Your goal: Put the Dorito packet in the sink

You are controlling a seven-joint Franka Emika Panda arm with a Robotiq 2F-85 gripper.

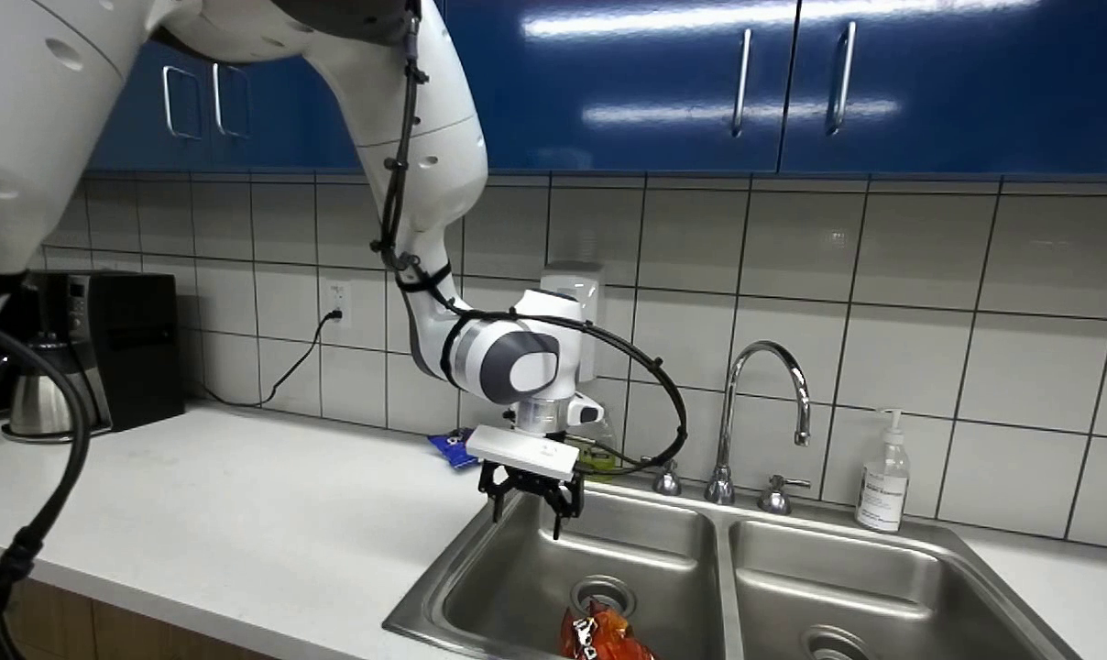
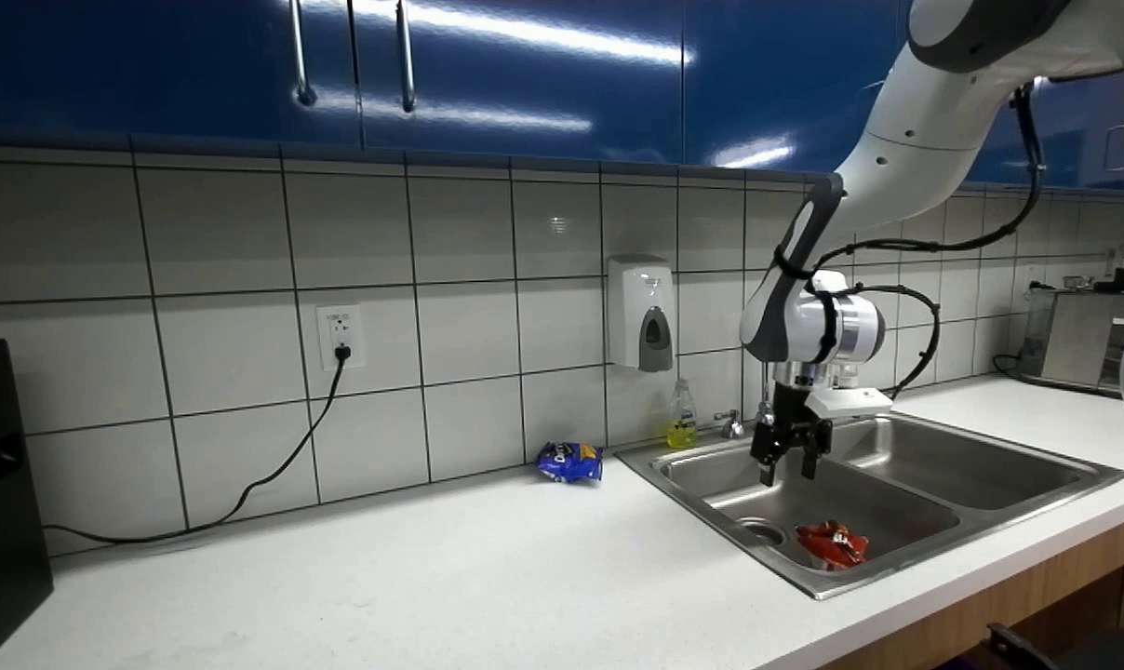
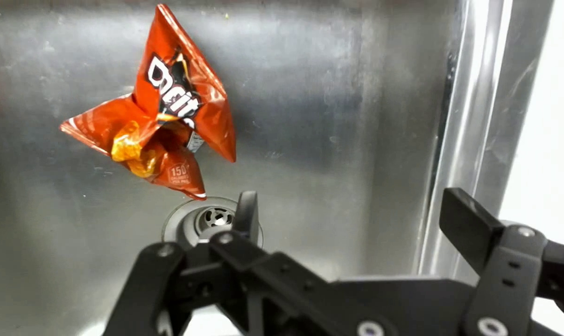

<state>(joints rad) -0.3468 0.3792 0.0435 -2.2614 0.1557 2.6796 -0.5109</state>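
Glossy blue cabinets run across the top of both exterior views, with a tiled wall below them and a white counter along its foot. The white arm arches over and bends down above the stainless steel sink, which has two basins side by side. At the sink's back edge rises a curved chrome faucet, a lever handle to each side. The gripper hangs over one basin with its fingers pointing down and spread wide apart, and it has hold of nothing. A clear pump bottle stands upright at the back of the sink, behind the other basin. The Dorito packet, crumpled and red-orange (a fold hides the end of its logo), lies on the floor of the basin under the gripper, well apart from the fingers. A blue packet lies on the counter near the wall, beside the sink. In the wrist view, one corner of the Dorito packet comes to the rim of the round drain; whether the two touch, I cannot tell.
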